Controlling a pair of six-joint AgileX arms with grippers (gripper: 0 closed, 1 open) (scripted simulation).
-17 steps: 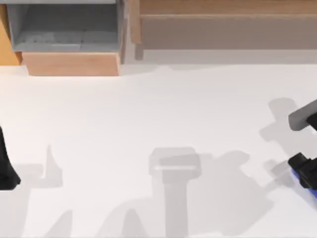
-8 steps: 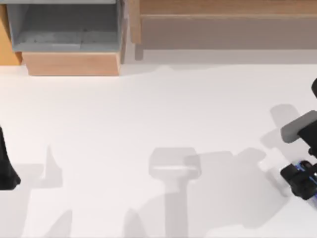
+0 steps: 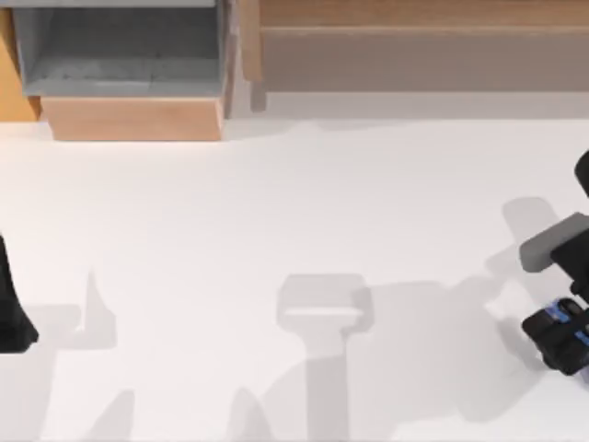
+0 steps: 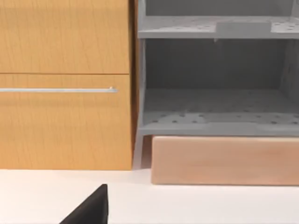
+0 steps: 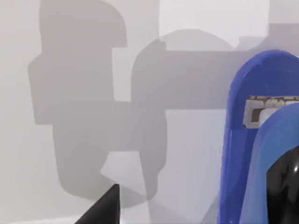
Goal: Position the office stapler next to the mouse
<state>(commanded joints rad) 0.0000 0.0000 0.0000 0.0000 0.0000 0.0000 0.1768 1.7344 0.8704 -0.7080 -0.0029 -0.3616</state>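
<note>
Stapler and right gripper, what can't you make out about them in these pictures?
- Stapler in the top view: mostly covered by the right gripper and cut off by the right edge.
- Stapler in the right wrist view: cut off by the edge, so its full length is hidden.
- Whether the right gripper's grip has closed on it: cannot tell.
- Left gripper, parked at the table's left edge: cut off.

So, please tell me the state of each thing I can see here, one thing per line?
Office stapler: at the table's right edge, under the right gripper; whether it is lifted cannot be told.
Right gripper: down over the stapler.
Left gripper: parked at the table's left edge, holding nothing.
Grey shelf unit: open-fronted, its compartments empty.
Wooden cabinet drawer: shut.
</note>
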